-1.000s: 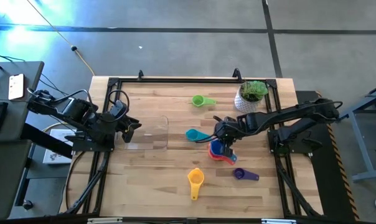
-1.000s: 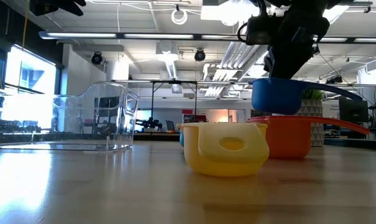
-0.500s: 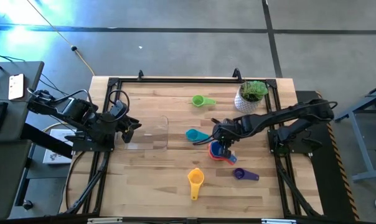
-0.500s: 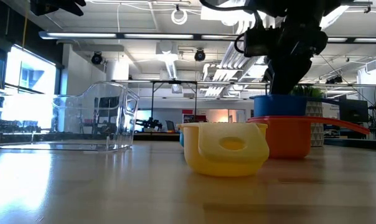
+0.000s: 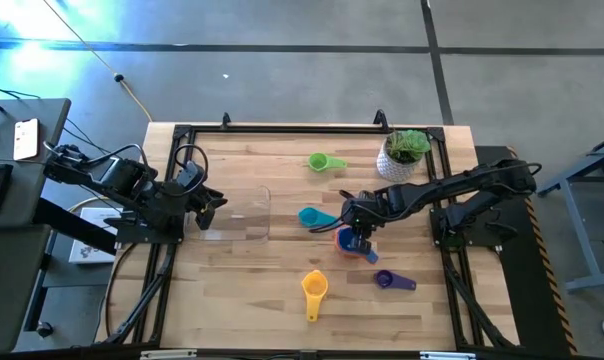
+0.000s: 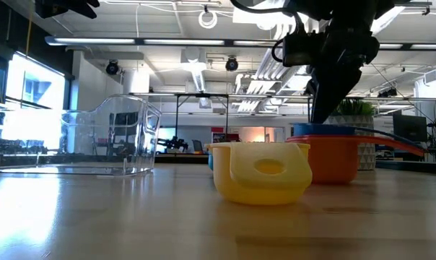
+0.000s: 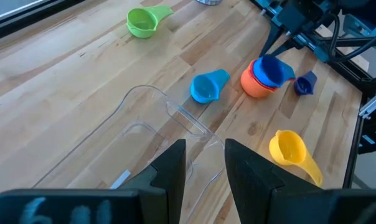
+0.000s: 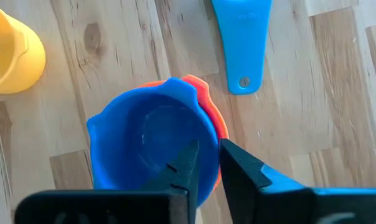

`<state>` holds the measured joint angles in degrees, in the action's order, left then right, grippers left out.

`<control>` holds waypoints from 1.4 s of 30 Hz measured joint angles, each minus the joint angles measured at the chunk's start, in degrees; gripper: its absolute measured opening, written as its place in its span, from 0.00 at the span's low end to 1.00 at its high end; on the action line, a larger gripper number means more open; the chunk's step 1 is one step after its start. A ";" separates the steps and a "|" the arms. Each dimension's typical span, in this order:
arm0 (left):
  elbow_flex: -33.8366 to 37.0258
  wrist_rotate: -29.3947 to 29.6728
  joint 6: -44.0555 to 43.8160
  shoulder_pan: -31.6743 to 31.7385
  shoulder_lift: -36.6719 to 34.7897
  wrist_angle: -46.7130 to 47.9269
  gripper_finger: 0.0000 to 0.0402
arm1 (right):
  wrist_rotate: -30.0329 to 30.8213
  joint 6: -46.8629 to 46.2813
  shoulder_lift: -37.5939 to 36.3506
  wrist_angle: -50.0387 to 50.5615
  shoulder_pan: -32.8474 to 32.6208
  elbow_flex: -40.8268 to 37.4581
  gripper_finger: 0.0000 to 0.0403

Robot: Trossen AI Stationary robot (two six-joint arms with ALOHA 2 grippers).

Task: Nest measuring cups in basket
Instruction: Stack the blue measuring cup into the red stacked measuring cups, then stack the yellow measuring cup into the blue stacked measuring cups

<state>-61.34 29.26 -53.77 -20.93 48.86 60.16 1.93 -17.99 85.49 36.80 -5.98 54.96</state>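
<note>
My right gripper (image 8: 210,158) points down over the blue cup (image 8: 150,143). Its fingers are slightly apart, one inside the cup's wall and one outside. The blue cup sits nested in the orange cup (image 6: 333,162) near the table's middle, with only its rim (image 6: 333,130) showing above it. The cyan (image 5: 310,216), green (image 5: 322,161), yellow (image 5: 314,287) and purple (image 5: 385,280) cups lie loose on the table. My left gripper (image 7: 205,163) hangs open and empty above the clear basket (image 5: 244,212). My right gripper comes from above, pointing down, with its fingers (image 8: 189,163) on either side of the blue cup's wall (image 8: 206,146) on the handle side. I cannot tell whether they touch it. The cup rests upright inside the orange cup.
A white pot with a green plant (image 5: 402,155) stands at the far right. A black frame (image 5: 282,127) runs along the table's edges. Bare wood lies between the basket and the cups, and along the near edge.
My right gripper has sunk a little with the blue cup. The cup hung clear above the orange cup. It first settled partly into it, then dropped deeper until only its rim shows.
</note>
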 joint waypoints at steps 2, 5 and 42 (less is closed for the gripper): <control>0.00 -0.02 -0.01 0.00 0.00 0.00 0.26 | 0.00 -0.12 0.00 0.00 0.00 0.00 0.16; 0.00 -0.08 -0.01 0.00 0.00 0.00 0.26 | 0.00 -0.18 0.00 0.00 0.00 0.00 0.18; -0.04 -8.12 -10.44 0.00 29.35 -32.32 0.26 | 14.68 -26.40 -2.82 14.04 -1.46 26.86 0.18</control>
<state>-61.39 21.13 -64.21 -20.93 78.21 27.84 16.61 -44.38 82.67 50.83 -7.44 81.82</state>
